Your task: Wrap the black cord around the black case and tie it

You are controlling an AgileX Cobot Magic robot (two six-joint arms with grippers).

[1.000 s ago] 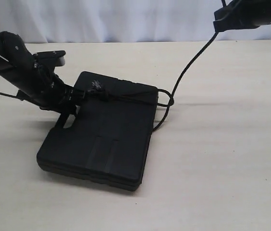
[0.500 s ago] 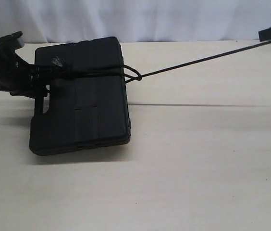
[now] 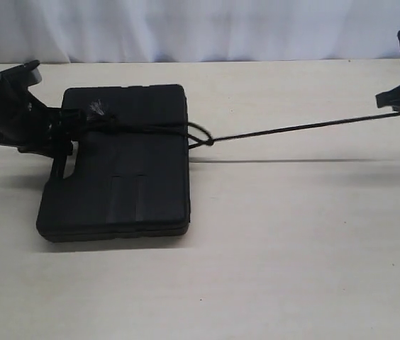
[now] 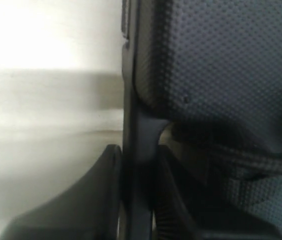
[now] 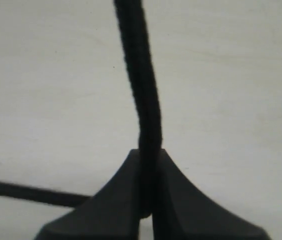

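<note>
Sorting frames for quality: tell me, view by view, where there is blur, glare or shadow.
Exterior view: even light, fairly sharp; the taut black cord throws a thin soft shadow on the table; the black case reads almost featureless. Left wrist view: table blown out to white, case edge soft, its dimpled skin sharper. Right wrist view: cord slightly soft, right gripper a dark silhouette.

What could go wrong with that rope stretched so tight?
The black cord runs taut from the right gripper to the black case; a harder pull might slip it out of the pinch. The left gripper clamps only a thin edge of the case, so the pull might drag or twist the case free.
</note>
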